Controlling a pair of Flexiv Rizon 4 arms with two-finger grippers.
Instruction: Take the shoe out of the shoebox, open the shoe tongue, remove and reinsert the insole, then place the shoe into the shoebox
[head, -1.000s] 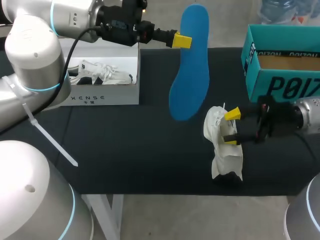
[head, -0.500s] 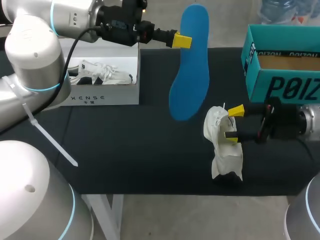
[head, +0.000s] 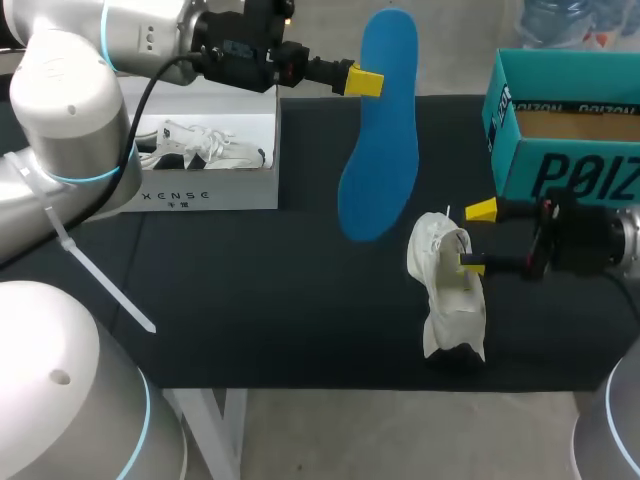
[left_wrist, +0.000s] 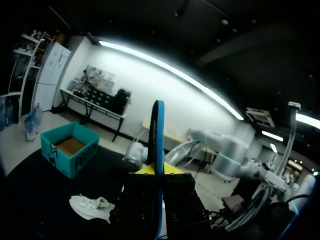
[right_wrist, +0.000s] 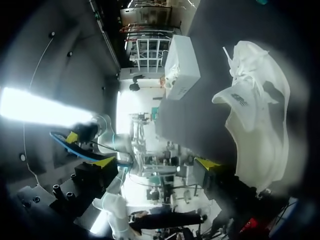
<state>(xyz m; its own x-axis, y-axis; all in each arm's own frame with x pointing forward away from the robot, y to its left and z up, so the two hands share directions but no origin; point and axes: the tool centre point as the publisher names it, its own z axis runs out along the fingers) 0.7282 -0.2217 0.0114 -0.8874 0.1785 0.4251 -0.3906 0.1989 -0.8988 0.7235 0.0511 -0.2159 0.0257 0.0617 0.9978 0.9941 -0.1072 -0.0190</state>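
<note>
The blue insole (head: 380, 130) hangs upright above the table's far side, with my left gripper (head: 362, 82) shut on its upper edge. In the left wrist view the insole (left_wrist: 158, 132) stands edge-on between the yellow tips of that gripper (left_wrist: 157, 171). The white shoe (head: 445, 285) lies on the black table (head: 280, 300) near the front right. My right gripper (head: 477, 238) is open at the shoe's right side, its near fingertip above the shoe's collar. The right wrist view shows the shoe (right_wrist: 260, 125) beside one finger of the wide-open gripper (right_wrist: 156, 163). The teal shoebox (head: 565, 165) stands at the back right.
A white shoebox (head: 205, 190) with another white shoe (head: 200, 142) inside sits at the back left. The teal shoebox (left_wrist: 70, 147) stands close behind my right arm. Bare black tabletop stretches between the two boxes.
My right gripper has drawn back to the right and slightly toward the far side, away from the shoe's opening. The left arm and insole have stayed still.
</note>
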